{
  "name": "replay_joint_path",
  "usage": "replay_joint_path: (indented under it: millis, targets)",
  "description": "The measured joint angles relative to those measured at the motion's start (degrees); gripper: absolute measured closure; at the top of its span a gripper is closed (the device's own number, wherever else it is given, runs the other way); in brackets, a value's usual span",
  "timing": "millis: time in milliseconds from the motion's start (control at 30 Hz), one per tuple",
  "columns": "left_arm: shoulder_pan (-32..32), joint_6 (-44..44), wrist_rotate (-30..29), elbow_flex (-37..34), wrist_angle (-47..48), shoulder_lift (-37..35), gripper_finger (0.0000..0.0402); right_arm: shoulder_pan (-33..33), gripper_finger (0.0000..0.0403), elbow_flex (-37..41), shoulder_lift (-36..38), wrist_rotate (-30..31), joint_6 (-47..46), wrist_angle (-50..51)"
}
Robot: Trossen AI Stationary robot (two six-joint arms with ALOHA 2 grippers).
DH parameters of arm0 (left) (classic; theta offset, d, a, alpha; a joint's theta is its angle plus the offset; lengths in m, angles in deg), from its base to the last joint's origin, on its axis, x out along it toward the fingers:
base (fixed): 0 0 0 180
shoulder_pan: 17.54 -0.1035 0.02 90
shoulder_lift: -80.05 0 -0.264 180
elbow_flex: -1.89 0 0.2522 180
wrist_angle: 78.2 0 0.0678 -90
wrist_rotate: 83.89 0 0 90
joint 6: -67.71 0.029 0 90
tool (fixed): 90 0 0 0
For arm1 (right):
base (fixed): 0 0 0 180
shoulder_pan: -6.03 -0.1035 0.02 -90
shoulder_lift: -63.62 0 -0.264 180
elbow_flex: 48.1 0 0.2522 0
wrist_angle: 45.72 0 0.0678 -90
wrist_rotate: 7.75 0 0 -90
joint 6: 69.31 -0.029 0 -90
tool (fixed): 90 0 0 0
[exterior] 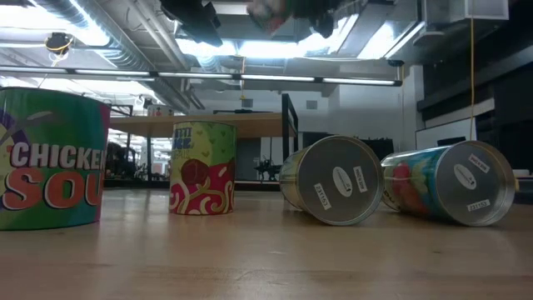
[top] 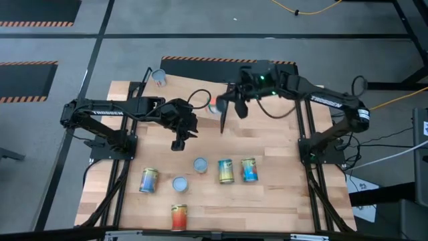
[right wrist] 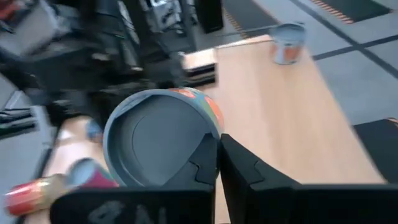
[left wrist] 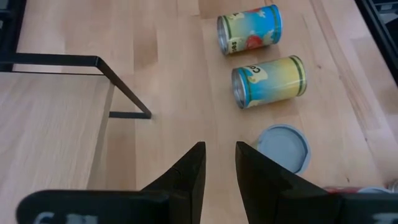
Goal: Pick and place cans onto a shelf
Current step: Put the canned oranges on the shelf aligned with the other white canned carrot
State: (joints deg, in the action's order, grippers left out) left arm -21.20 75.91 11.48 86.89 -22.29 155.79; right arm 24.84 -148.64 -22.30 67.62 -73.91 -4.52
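My right gripper (top: 221, 115) hangs above the table's far middle, shut on a can (right wrist: 160, 138) with an orange label; its grey end faces the wrist camera. My left gripper (left wrist: 219, 154) stands open over the table's middle, fingers slanting down with nothing between them. Several cans rest on the tabletop: two upright (top: 200, 165) (top: 179, 184), the others on their sides (top: 225, 171) (top: 249, 169) (top: 148, 179) (top: 178, 216). One more can (top: 159, 76) stands on the shelf (right wrist: 273, 106) at the far left. My right gripper pinches the can's raised rim (right wrist: 210, 132) at the edge of its grey end between its two fingers. The can is lifted clear of the table and sits to one side of the fingers (right wrist: 239, 165), its end turned toward the wrist.
The shelf's black frame (left wrist: 99, 62) rises from the tabletop near my left gripper. Black frame bars (top: 307, 154) run along both table sides. In the low view a soup can (exterior: 50, 158) stands close to the near edge. Bare wood lies between the cans and the shelf.
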Motion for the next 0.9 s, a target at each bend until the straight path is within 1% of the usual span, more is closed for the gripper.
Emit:
replay_joint_path:
  millis: [100, 233, 467, 667, 900]
  targets:
    - [0.0, 0.0, 0.0, 0.0, 0.0, 0.0, 0.0321, 2.7, 0.0391, -1.1, -2.9, 0.0, 1.8, -0.2]
    - [0.0, 0.0, 0.0, 0.0, 0.0, 0.0, 0.0321, 5.5, 0.0391, -1.2, -6.8, -1.1, 1.9, 0.0]
    - [0.0, 0.0, -0.2, 0.0, -0.1, 0.0, 0.0321, 8.1, 0.0391, -1.2, -12.1, -2.0, 2.1, 0.3]
    - [0.0, 0.0, -0.2, 0.0, -0.1, 0.0, 0.0321, 8.8, 0.0391, -1.2, -14.1, -2.0, 2.1, 1.4]
    - [0.0, 0.0, -0.2, 0.0, -0.1, 0.0, 0.0321, 8.8, 0.0391, -1.2, -14.7, -2.1, 2.1, 3.2]
